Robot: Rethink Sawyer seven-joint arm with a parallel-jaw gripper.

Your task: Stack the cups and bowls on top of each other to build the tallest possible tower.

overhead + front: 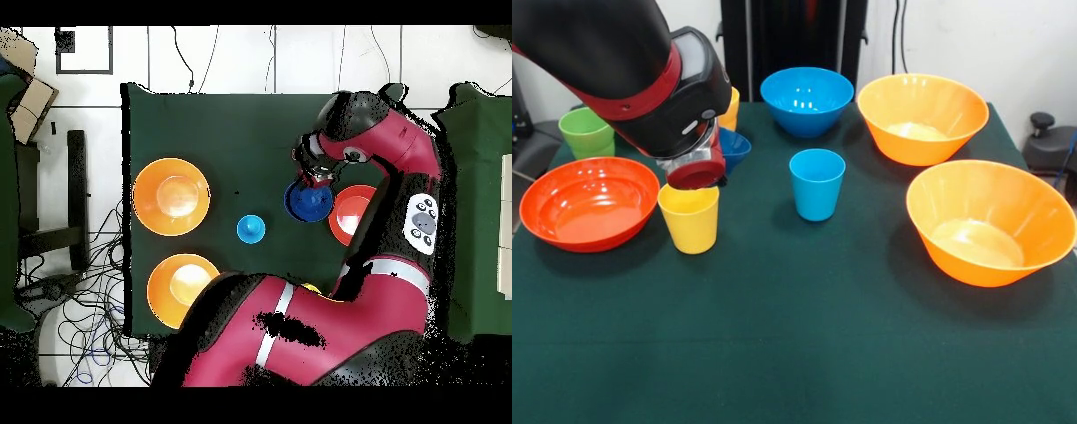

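Orange bowl (990, 223) (near edge), upright

The counter (803, 353) wears a dark green cloth. Standing upright on it: a red-orange bowl (589, 203), a yellow cup (689, 217), a light blue cup (817, 184), a light blue bowl (806, 100), two large orange bowls (922, 117) (990, 222), a green cup (586, 132) and a small dark blue bowl (733, 147).
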